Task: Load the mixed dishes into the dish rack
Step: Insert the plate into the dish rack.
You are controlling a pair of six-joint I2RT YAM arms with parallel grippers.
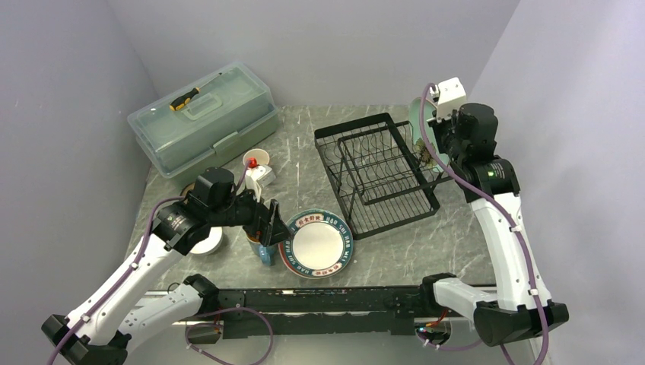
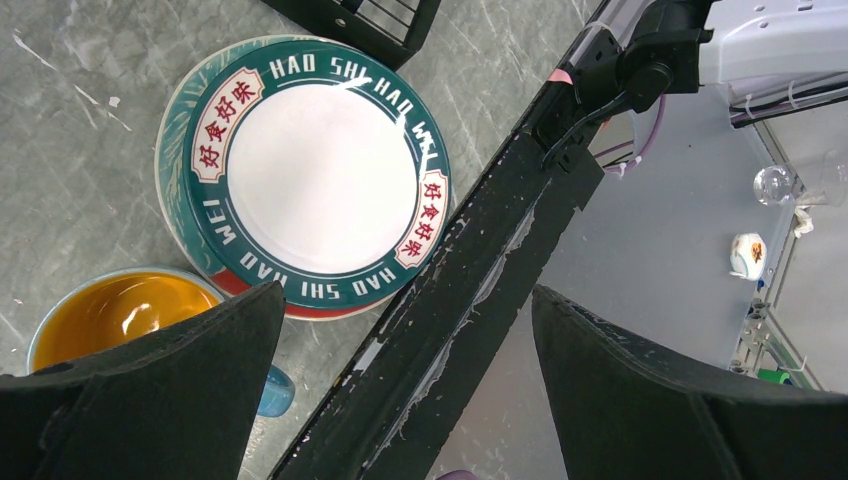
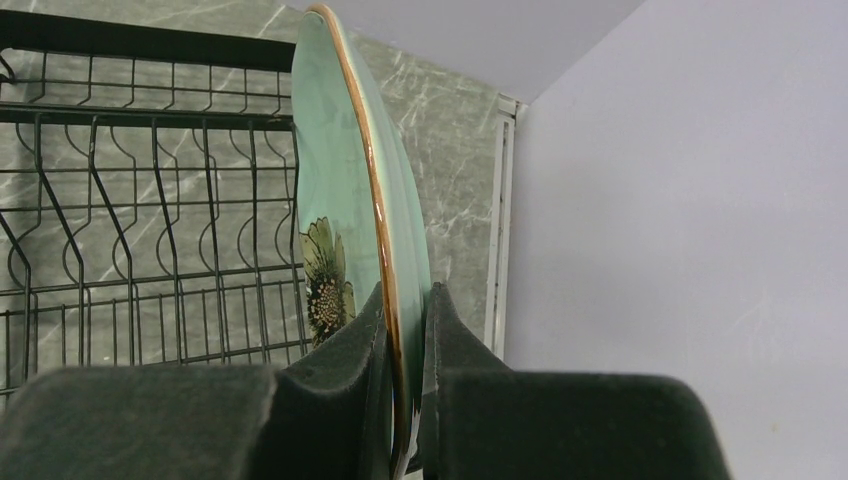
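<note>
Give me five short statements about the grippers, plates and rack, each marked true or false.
1. The right gripper pinches the green plate by its rim. True.
2. Two plates stand in the rack. False: no dish stands in it.
3. The left gripper is open and holds nothing. True.
4. The screwdriver lies on the table beside the mug. False: it lies on the lid of the green box.
5. The lettered plate lies flat on top of a teal plate. True.
</note>
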